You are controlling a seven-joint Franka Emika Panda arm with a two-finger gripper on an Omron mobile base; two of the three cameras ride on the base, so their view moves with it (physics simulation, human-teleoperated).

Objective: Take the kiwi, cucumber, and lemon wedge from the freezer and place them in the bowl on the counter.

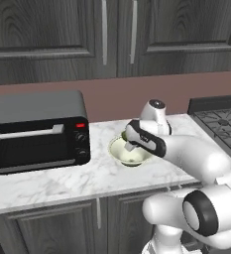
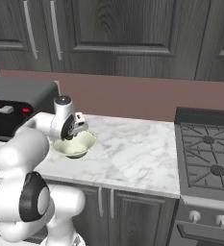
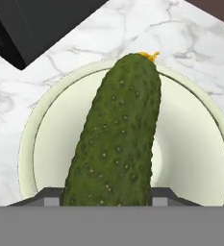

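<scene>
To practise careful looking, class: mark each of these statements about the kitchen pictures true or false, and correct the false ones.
1. The pincer holds the cucumber over the bowl. True.
2. The bowl stands on the stove. False: it stands on the counter.
3. The toaster oven is black, with its door shut. True.
4. The cucumber is bright yellow. False: it is dark green.
5. A kiwi already lies in the bowl. False: none shows there.

We note the cucumber [image 3: 116, 134] hiding the bowl [image 3: 190, 158] centre ahead of the gripper [image 3: 106, 194], finger tips barely visible, grip contact indiscernible
</scene>
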